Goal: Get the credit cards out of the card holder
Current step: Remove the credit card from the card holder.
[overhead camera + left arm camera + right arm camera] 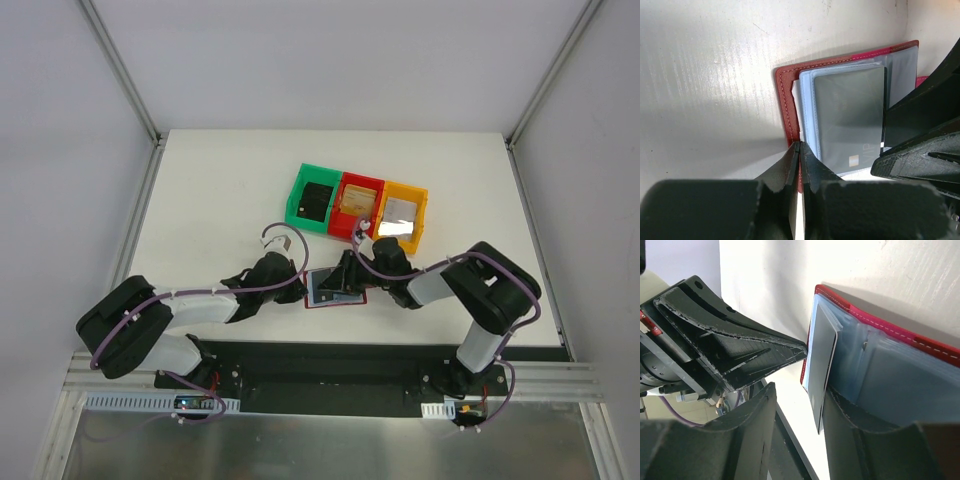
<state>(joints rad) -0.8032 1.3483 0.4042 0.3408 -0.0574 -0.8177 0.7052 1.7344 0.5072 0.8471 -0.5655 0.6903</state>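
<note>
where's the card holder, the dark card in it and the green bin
card holder (786, 95), left wrist view, red stitched edge
dark card (850, 115), left wrist view, its face
green bin (297, 196), top view, left wall

I look into a robotics lab test cell, white table (220, 190) boxed by plain white walls (330, 60), aluminium posts (122, 68) at its far corners, black mounting plate (330, 368) and metal rail (330, 402) along the near edge.

A dark card (821, 365) is seen jutting from the open red holder (920, 342), its lower end framed by the parted right gripper (800, 400); the holder's edge is met by the closed left gripper (801, 347)
</note>
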